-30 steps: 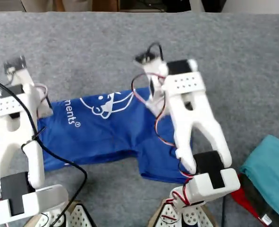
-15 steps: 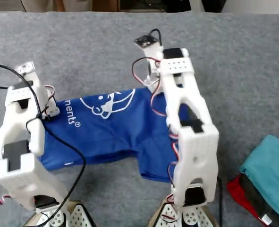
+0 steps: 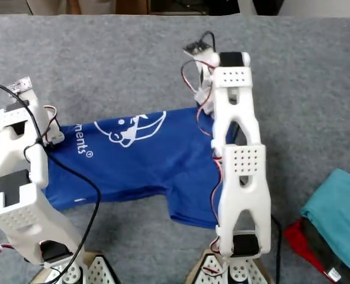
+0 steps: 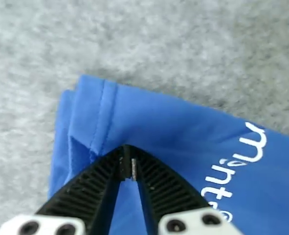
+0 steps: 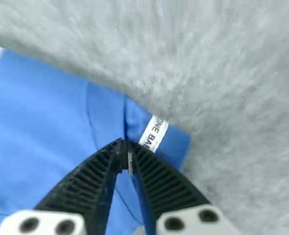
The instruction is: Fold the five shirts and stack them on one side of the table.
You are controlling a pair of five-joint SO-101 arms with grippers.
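Note:
A blue shirt [image 3: 136,163] with white print lies partly folded on the grey table. My left gripper [image 3: 51,137] is shut and empty at its left corner; in the left wrist view the black fingers [image 4: 110,178] are shut over the blue shirt [image 4: 183,132] near its hem. My right gripper [image 3: 205,105] is shut and empty at the far right corner; in the right wrist view its shut fingers [image 5: 105,171] are over the blue shirt [image 5: 41,112] beside a small white label [image 5: 153,132].
Folded teal cloth [image 3: 336,207] lies over a red one [image 3: 302,236] at the right edge. Grey carpet-like table surface [image 3: 103,65] stretches behind the shirt. Both arm bases stand at the near edge, with loose wires around them.
The right arm has swung away from the near edge, toward the far side. The shirt lies flatter and slightly shifted.

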